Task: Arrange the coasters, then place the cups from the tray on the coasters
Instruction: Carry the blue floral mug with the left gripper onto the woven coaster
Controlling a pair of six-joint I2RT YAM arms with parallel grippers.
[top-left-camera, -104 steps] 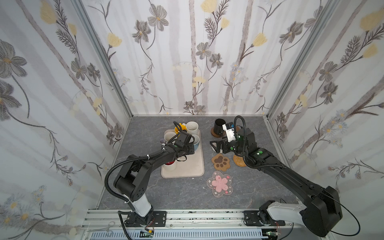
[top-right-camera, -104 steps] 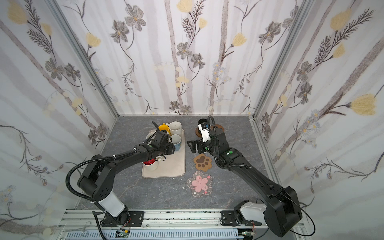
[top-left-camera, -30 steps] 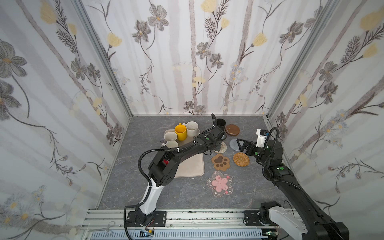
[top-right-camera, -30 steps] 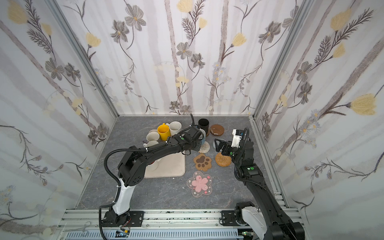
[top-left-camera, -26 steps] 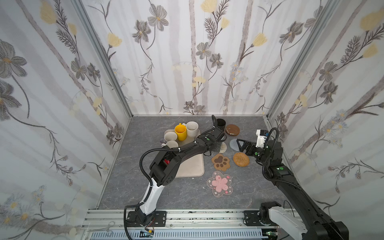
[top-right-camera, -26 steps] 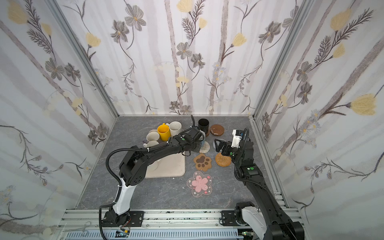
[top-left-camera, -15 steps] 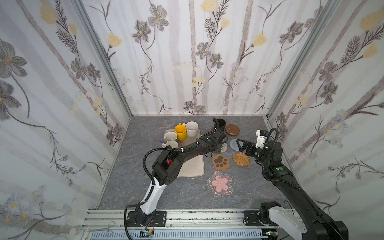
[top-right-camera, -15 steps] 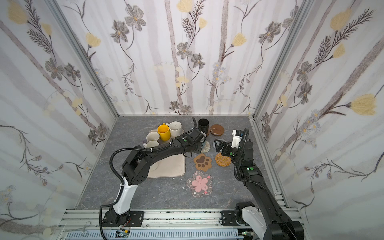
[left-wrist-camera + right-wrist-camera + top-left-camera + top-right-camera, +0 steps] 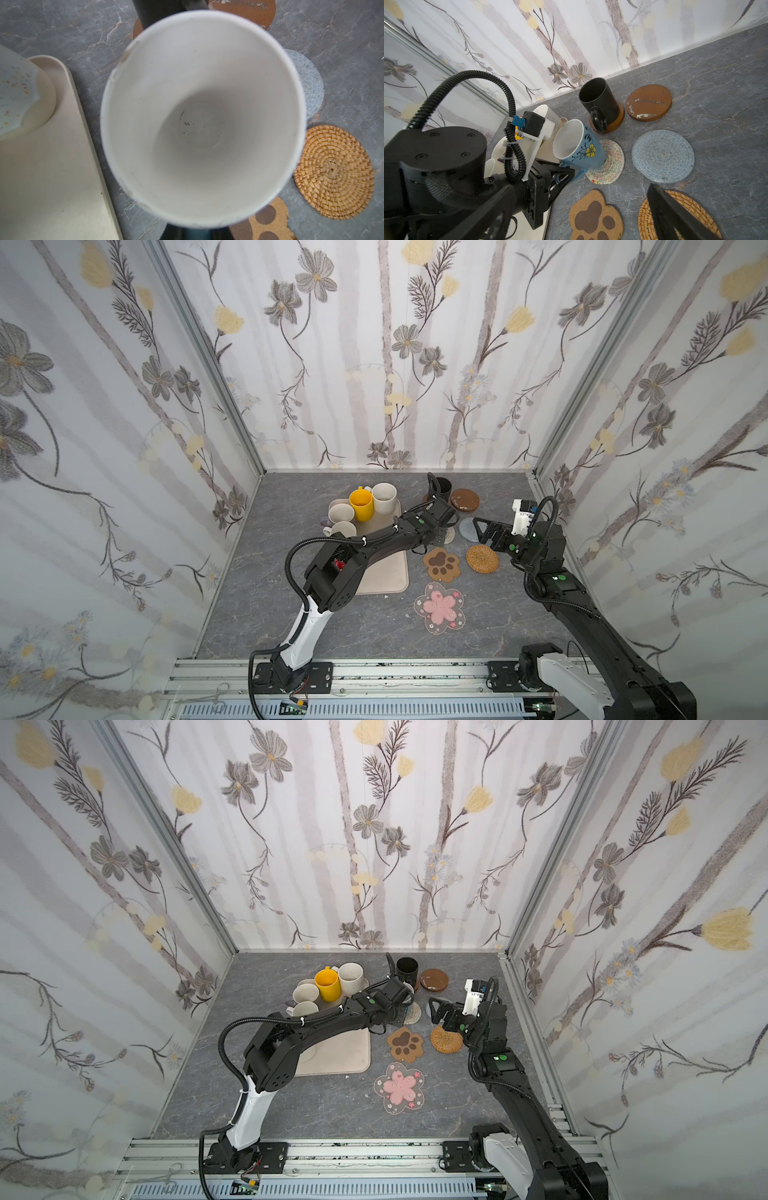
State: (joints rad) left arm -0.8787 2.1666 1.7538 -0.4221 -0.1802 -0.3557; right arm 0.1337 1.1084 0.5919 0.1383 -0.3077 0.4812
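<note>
Coasters up front: pink-flower coaster [image 9: 439, 608], then paw coaster [image 9: 441, 564] and rattan coaster [image 9: 482, 558] side by side. Just behind, the left gripper [image 9: 569, 174] is clamped on the handle of the light blue mug [image 9: 578, 147], its base at the pale woven coaster [image 9: 610, 164], while the right gripper [image 9: 484, 533] hangs wide open near the grey coaster [image 9: 466, 527]. At the back, the black mug [image 9: 441, 488] stands on a wooden disc [image 9: 616, 122], second disc [image 9: 465, 500] beside it.

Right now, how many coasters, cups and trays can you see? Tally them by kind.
Coasters: 7
Cups: 6 in plain sight, counting the blue cup held by the left tool
Tray: 1
Total: 14
</note>
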